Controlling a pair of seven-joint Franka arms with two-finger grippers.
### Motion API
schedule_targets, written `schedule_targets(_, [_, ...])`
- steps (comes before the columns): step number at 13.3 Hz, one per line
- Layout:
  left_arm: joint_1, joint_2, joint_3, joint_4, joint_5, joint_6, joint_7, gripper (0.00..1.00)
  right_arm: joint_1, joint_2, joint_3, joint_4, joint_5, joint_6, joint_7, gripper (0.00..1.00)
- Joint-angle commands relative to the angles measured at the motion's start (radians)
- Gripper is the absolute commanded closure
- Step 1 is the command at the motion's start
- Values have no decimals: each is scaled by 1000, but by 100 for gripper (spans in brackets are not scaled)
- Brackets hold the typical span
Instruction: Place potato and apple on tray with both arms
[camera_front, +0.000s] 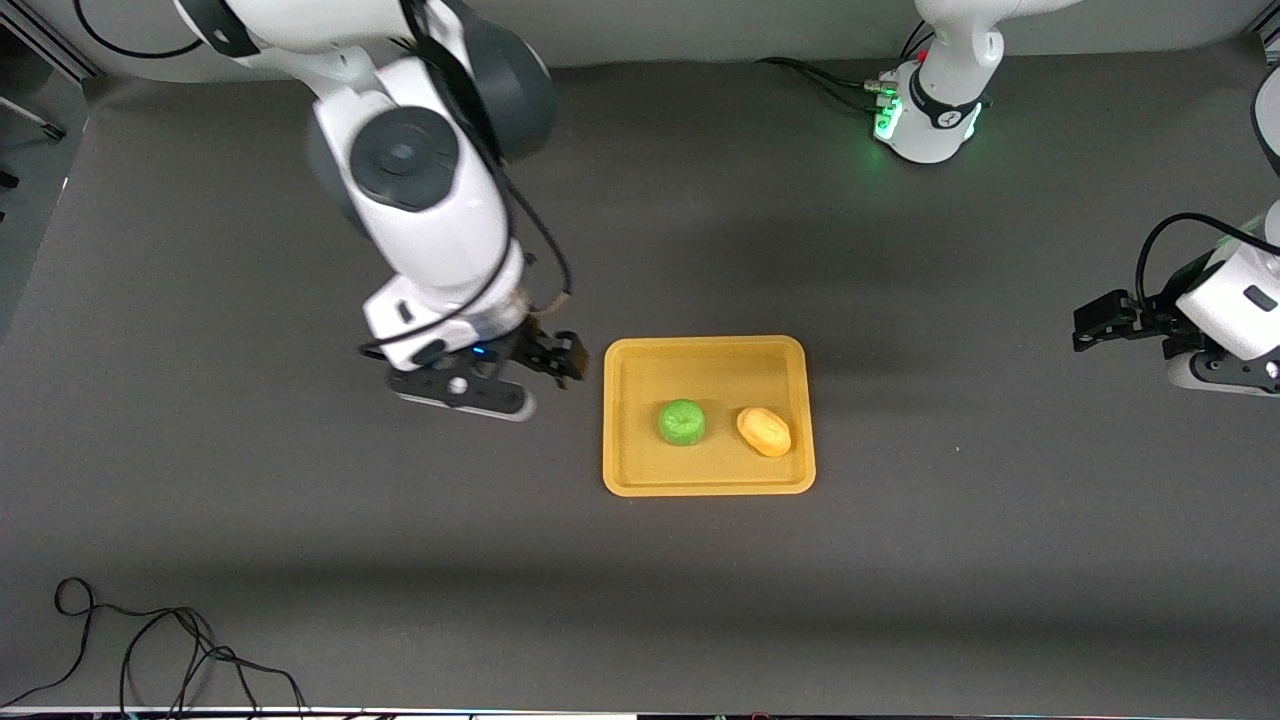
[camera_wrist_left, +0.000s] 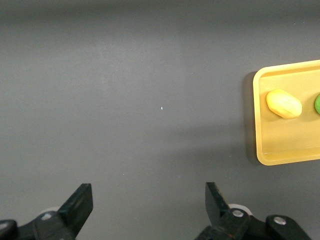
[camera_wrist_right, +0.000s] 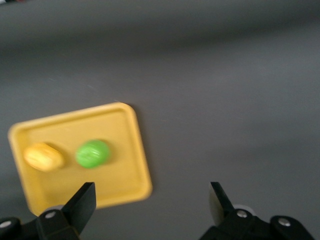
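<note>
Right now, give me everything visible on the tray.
The tray is a flat yellow-orange rectangle that looks like plastic, with rounded corners and a low raised rim. It lies flat on the dark table, about midway between the arms' ends. The green apple and the yellow-orange potato rest inside, side by side and apart, the potato toward the left arm's end. Neither tool touches it.

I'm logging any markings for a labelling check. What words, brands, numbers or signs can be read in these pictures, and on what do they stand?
No text: none can be read in any view.
Tray, apple, potato: plain, no label or print.
Left arm's base: a dark mark on its band, not readable as a word; green lights beside it, no characters.
</note>
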Motion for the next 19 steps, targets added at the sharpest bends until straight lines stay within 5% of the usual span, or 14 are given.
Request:
schedule_targets(1, [0, -8, 1, -11, 9, 3, -1, 0, -8, -137, -88, -151, -52, -66, -202, 0])
schedule_targets(4, [0, -6, 1, -12, 9, 5, -1, 0, -56, -284, -165, -318, -47, -45, -386, 0])
schedule_targets(6, [1, -6, 3, -12, 9, 5, -1, 0, -137, -394, -163, -447, -46, -1, -503, 0])
schedule_targets(11, [1, -5, 3, -12, 9, 6, -1, 0, -459, -600, -44, -720, -43, 114, -727, 0])
schedule_targets(19, [3, -6, 4, -9, 9, 11, -1, 0, -516, -564, -47, -705, -14, 118, -753, 0])
